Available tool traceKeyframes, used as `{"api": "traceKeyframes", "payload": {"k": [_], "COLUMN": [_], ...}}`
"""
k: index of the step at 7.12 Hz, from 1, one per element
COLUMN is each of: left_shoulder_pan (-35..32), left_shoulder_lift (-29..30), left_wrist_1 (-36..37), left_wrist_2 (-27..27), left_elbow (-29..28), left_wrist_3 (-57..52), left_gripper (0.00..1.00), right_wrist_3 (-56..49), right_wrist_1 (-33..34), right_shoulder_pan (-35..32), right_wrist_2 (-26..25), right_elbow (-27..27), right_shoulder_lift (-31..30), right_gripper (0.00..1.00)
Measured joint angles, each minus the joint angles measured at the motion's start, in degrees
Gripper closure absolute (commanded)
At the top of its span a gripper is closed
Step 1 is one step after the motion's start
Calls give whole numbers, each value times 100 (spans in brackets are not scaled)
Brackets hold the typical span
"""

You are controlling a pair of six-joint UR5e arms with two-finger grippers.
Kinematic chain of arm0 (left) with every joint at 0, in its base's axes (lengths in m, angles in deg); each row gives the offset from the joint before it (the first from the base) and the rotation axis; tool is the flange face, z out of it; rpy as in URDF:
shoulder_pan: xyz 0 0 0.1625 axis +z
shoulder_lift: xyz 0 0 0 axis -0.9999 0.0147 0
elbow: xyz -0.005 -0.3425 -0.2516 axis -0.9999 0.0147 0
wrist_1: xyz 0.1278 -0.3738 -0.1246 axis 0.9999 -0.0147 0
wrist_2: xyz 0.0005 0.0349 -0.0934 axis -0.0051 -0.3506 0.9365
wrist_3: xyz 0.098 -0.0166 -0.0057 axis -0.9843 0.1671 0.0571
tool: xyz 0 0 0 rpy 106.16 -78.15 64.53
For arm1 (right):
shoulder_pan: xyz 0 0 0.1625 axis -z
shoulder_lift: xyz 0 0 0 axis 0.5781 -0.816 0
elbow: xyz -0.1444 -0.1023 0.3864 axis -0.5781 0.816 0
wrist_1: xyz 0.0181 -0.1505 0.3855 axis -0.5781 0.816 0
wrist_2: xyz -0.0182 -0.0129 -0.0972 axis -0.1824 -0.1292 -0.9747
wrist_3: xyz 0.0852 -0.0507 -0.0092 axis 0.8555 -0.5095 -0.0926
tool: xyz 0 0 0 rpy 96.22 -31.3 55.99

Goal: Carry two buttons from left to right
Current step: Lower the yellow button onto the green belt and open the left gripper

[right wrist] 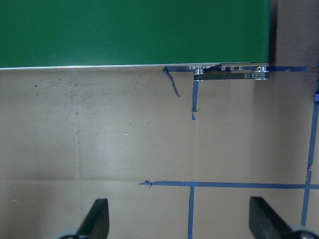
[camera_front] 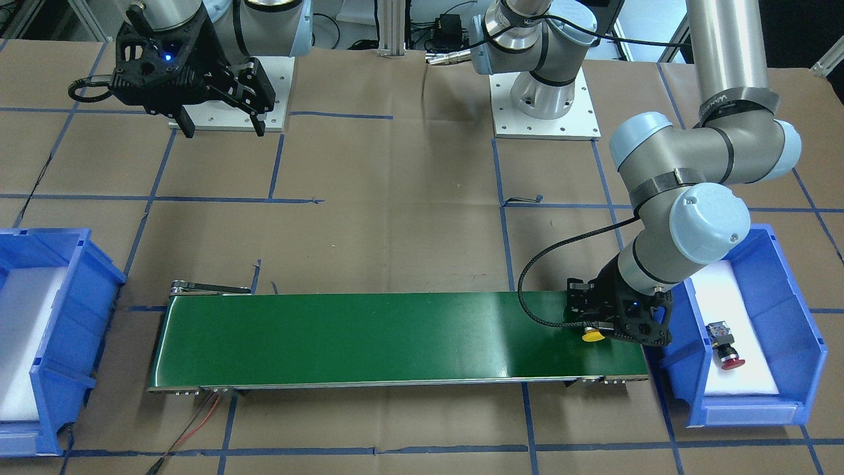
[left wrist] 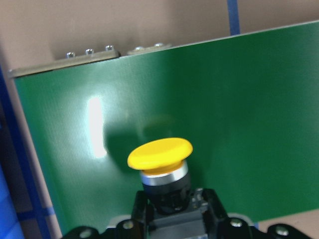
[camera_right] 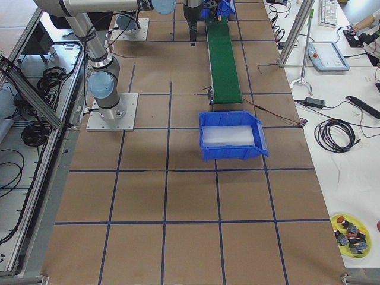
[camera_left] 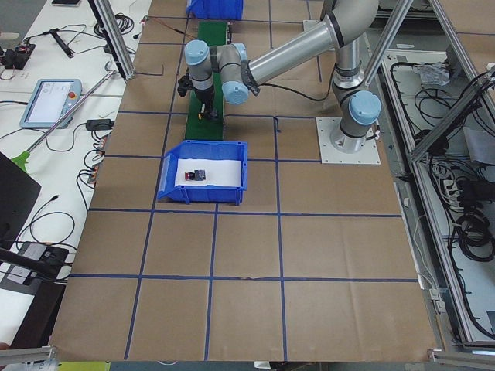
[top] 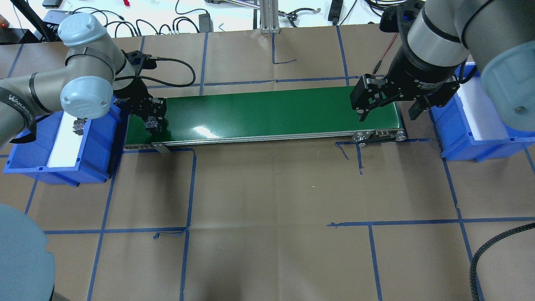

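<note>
Yellow button (left wrist: 159,154) sits clamped in the left gripper (camera_front: 601,328) over the green belt's (camera_front: 395,336) end (red button (camera_front: 725,346) lies in the blue bin (camera_front: 794,310) alongside); right gripper (camera_front: 223,128) hangs spread open.

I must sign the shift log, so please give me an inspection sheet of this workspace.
Surface: brown paper table with blue tape grid; green conveyor belt across it.
Job's things: yellow button in the left gripper over the belt's left end; red button lying in the left blue bin.
Clutter: nothing seen.
Grippers: left shut on the yellow button; right gripper open, holding nothing, raised near the belt's right end.
Cables: black braided cable loops at the left wrist.
Surroundings: teach pendant on a side bench.
</note>
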Motion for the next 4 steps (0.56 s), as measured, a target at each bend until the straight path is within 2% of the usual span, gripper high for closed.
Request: {"api": "traceKeyframes", "payload": {"k": [2,3,4], "left_shoulder_pan": [-2,-2,-2], "left_shoulder_lift": [130,153,155], "left_wrist_1": [352,406,427], "left_wrist_2": [-115,-145,-154], "left_elbow": [-4,-8,-11], "left_wrist_3": [4,7,21], "left_gripper": [93,66,5], "right_wrist_3": [4,6,6], "right_wrist_1": [4,6,8], "right_shoulder_pan": [0,0,0], "right_wrist_2": [8,12,14], "right_elbow": [-5,-7,-8], "right_shoulder_lift": [2,3,3], "right_gripper": [0,0,0]}}
